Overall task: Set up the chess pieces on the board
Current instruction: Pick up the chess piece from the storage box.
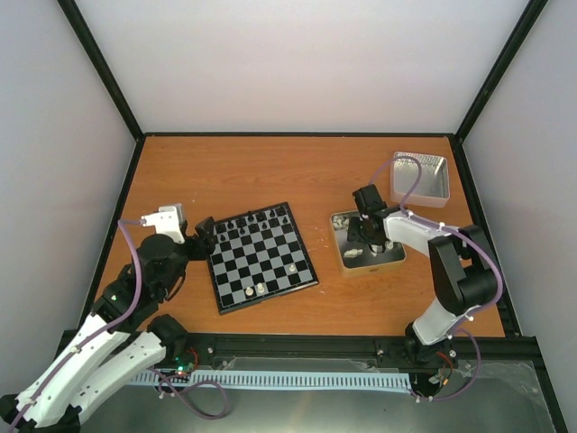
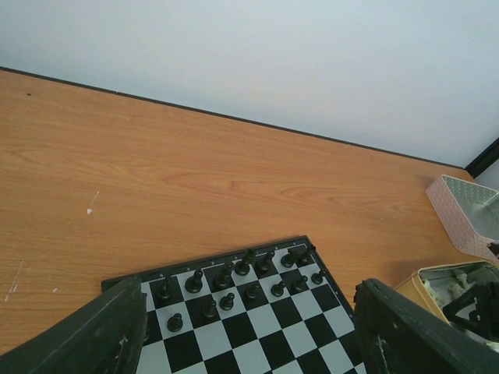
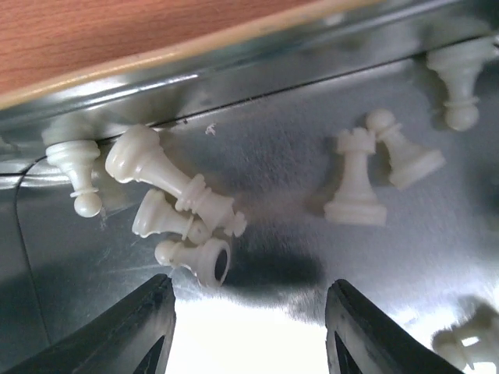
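Note:
The board (image 1: 263, 258) lies left of centre, with black chessmen along its far rows and three cream pieces (image 1: 260, 289) near its front edge. It also shows in the left wrist view (image 2: 257, 319). My left gripper (image 1: 204, 236) is open and empty at the board's left edge. My right gripper (image 1: 365, 236) is open and empty, pointing down into a silver tin (image 1: 393, 256). In the right wrist view several cream pieces lie on the tin floor: a cluster of three (image 3: 183, 214) by my left finger (image 3: 125, 331), a rook (image 3: 355, 183) lying on its side.
A second, empty silver tin (image 1: 420, 179) stands at the back right. Black frame rails border the wooden table (image 1: 270, 171). The tin's side wall (image 3: 234, 70) rises just beyond the loose pieces.

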Action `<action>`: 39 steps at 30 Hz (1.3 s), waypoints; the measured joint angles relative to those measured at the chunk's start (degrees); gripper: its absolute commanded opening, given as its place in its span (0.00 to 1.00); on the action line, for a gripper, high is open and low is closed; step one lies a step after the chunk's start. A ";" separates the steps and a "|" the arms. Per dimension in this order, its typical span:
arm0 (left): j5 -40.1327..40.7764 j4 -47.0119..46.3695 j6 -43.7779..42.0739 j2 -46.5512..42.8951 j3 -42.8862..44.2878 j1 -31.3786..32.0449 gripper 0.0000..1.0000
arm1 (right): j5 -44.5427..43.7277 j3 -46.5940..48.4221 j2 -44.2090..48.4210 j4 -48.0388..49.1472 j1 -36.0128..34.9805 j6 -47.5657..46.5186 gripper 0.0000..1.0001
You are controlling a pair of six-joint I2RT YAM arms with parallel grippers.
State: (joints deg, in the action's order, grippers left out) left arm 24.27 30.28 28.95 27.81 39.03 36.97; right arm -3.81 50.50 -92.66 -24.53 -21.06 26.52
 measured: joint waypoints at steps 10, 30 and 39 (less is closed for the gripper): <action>-0.04 -0.70 0.04 0.81 -0.02 0.00 0.74 | -0.15 3.02 -4.92 1.01 0.04 -4.44 0.44; -0.42 -0.72 0.04 1.36 -0.04 0.00 0.74 | -0.04 4.74 -6.25 0.83 0.09 -5.79 0.46; -0.74 -0.76 0.02 1.77 -0.04 0.00 0.74 | 0.76 3.69 -5.07 -0.42 0.09 -4.20 0.28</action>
State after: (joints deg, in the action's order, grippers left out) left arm 23.53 29.52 28.97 29.58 38.98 36.97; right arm -3.05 54.19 -97.73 -24.95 -20.97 22.33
